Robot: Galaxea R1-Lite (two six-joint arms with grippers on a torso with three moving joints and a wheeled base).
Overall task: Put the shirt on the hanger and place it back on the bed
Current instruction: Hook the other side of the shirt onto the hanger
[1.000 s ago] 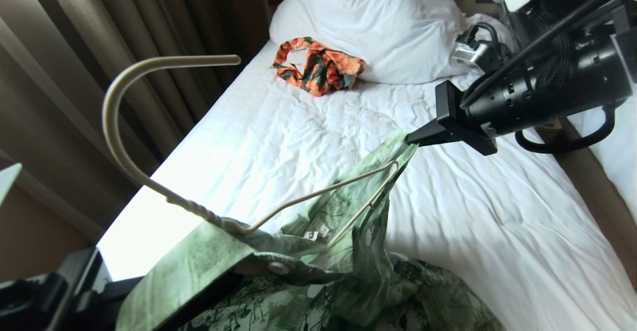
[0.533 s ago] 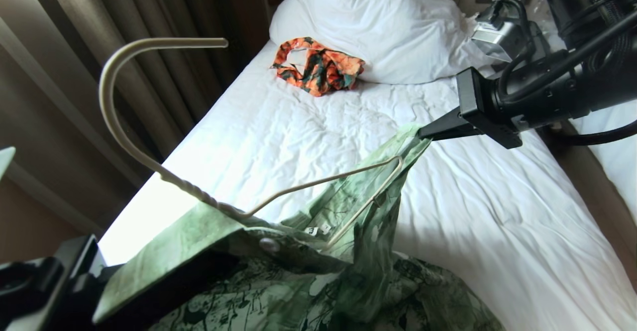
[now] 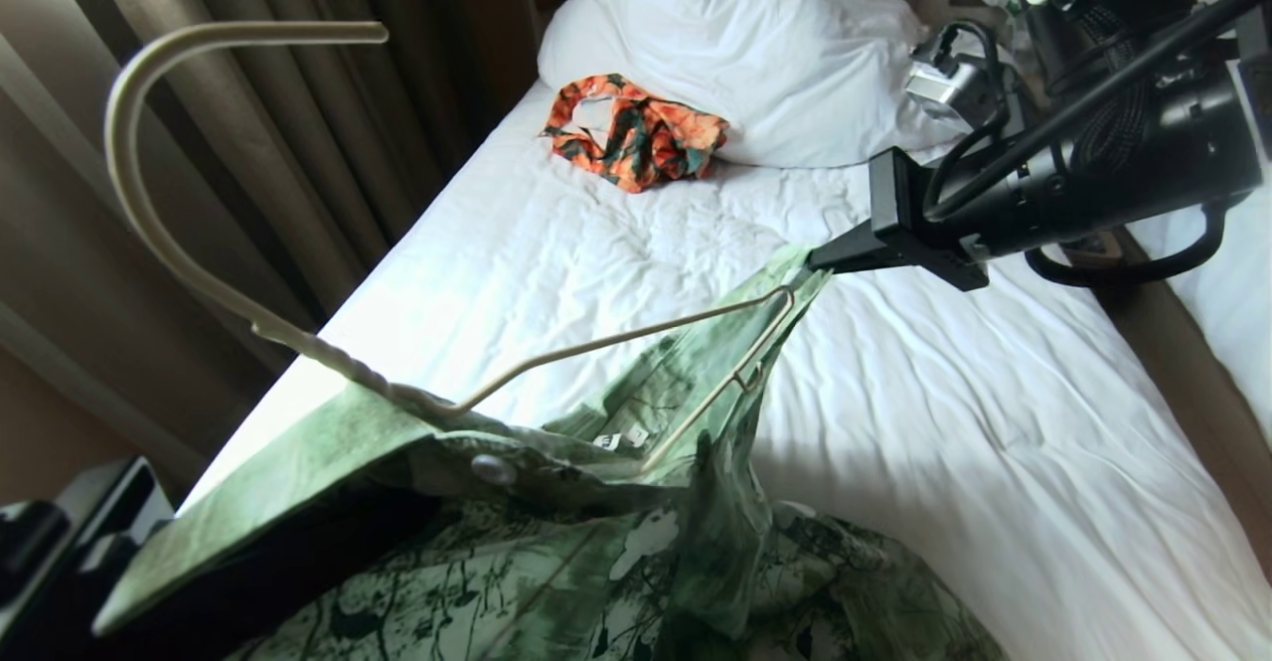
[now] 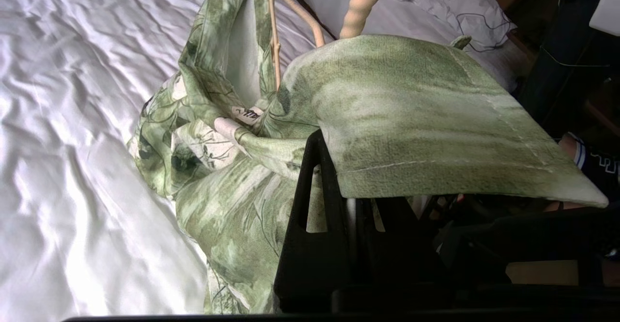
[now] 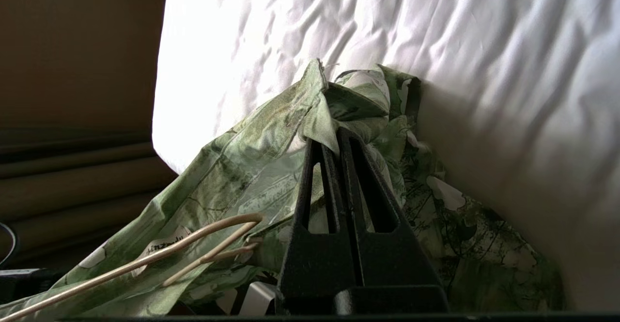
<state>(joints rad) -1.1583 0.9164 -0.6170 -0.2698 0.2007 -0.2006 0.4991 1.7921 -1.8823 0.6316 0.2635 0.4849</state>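
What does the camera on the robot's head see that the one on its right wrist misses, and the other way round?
Only the head view shows the hanger's curved hook, the orange patterned garment by the pillow, and the right arm reaching in from the side. Only the right wrist view shows, close up, the right gripper shut on a pinch of shirt fabric. Both show the green shirt, the hanger's wire shoulder inside it, and the bed.
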